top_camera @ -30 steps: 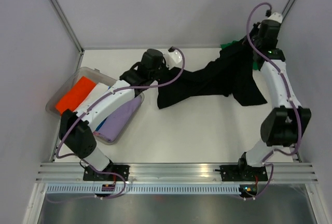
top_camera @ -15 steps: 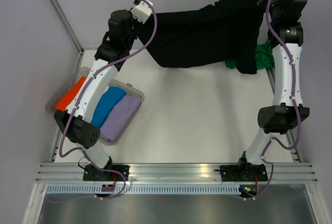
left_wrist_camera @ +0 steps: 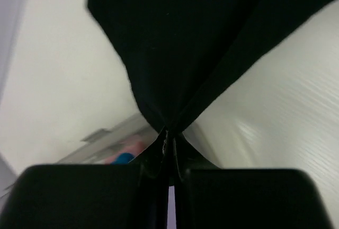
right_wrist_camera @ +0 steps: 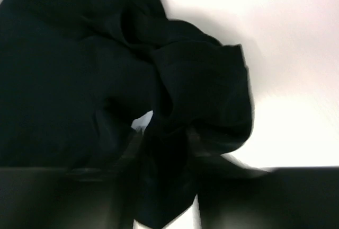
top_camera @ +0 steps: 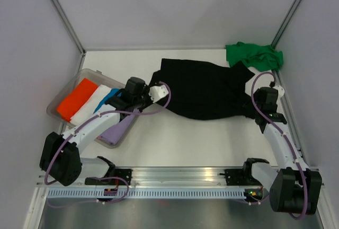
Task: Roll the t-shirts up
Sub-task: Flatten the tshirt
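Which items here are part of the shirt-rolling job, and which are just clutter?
Job: black t-shirt, laid out centre, edge pinched in the left hand; green t-shirt, crumpled at the far right corner.
Lying about: clear bin at the left, holding orange roll, white roll, blue roll, purple roll.

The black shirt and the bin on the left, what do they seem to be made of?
The black shirt looks like soft matte fabric, perhaps cotton: it bunches in folds without shine. The bin seems clear plastic: the coloured rolls show through its wall.
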Available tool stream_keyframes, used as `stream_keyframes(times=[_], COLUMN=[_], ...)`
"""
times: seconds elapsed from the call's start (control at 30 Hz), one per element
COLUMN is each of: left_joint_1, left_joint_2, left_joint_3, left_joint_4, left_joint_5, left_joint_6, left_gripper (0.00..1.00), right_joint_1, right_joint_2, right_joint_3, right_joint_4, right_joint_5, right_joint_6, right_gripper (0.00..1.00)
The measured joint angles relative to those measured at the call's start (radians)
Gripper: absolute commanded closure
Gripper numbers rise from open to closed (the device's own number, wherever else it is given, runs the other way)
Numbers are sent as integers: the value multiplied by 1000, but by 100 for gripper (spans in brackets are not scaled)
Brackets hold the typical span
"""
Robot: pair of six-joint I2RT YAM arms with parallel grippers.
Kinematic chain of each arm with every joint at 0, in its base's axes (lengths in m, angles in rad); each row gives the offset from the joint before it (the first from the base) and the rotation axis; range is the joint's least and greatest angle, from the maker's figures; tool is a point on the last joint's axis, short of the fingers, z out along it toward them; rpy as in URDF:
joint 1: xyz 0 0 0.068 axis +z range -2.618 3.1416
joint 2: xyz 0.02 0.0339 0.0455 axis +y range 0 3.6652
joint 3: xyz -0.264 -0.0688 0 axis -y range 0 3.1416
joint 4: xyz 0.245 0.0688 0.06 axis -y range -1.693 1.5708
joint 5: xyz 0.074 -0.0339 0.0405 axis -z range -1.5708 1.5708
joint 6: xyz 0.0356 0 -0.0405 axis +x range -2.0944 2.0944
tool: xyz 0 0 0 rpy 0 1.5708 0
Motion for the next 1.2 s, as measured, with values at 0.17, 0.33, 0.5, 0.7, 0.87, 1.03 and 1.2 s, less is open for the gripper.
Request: stream_keyframes(times=[0.17,0.33,0.5,0.7,0.87,1.03,1.2], left_joint_1=[-42,-83,-97,-97,-98,-105,-122], left_joint_2=[-74,-97,-106,-125,-125,-125,-115], left_joint_3=[-129,-143,-143,-164,-177,-177,-171], left_joint_4=[-70,-105,-131,-160,-183,-198,-210], left_joint_5=[91,125,131,130,129,122,121], left_joint_6=[68,103,131,142,142,142,142], left_gripper=[98,98,98,98,98,98,98], right_joint_1=[-2,-16,-28,-63,-73,-73,-73], right_joint_2=[-121,-161,-96,41,44,84,86], right_joint_3=[-157,-166,-133,-114,-174,-200,-231], right_joint_4=[-126,-182,-196,-196,-196,-182,-153], right_joint_5=[130,203,238,219,191,176,189], right_joint_6=[55,84,73,70,95,131,158], right_gripper=[18,20,26,33,42,54,94])
